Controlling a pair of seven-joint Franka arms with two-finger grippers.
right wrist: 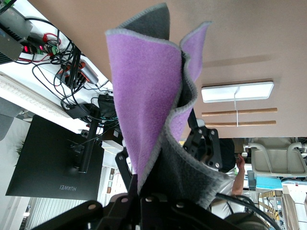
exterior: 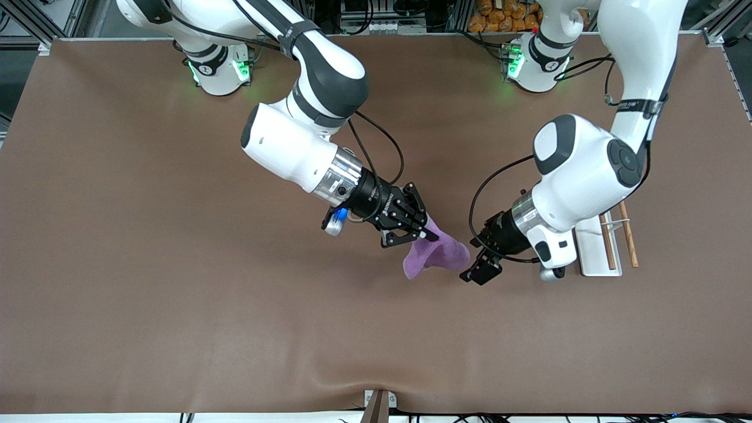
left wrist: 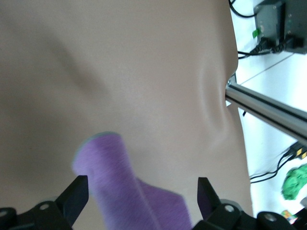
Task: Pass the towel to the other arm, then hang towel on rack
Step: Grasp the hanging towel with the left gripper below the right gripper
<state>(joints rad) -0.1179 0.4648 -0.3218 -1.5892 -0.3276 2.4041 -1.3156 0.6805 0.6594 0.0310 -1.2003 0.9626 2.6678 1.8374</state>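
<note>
The purple towel (exterior: 437, 254) hangs bunched above the middle of the table. My right gripper (exterior: 418, 231) is shut on its upper end, and in the right wrist view the towel (right wrist: 144, 96) rises out of the closed fingers (right wrist: 139, 191). My left gripper (exterior: 472, 259) is open at the towel's other end. In the left wrist view the towel (left wrist: 120, 191) lies between the spread fingers (left wrist: 76, 191), with no pad touching it. The rack (exterior: 605, 244), a white base with two brown rods, stands on the table under the left arm, and it also shows in the right wrist view (right wrist: 237, 103).
The brown table mat (exterior: 176, 264) spreads wide toward the right arm's end and toward the front camera. The left arm's wrist and elbow hang over the rack.
</note>
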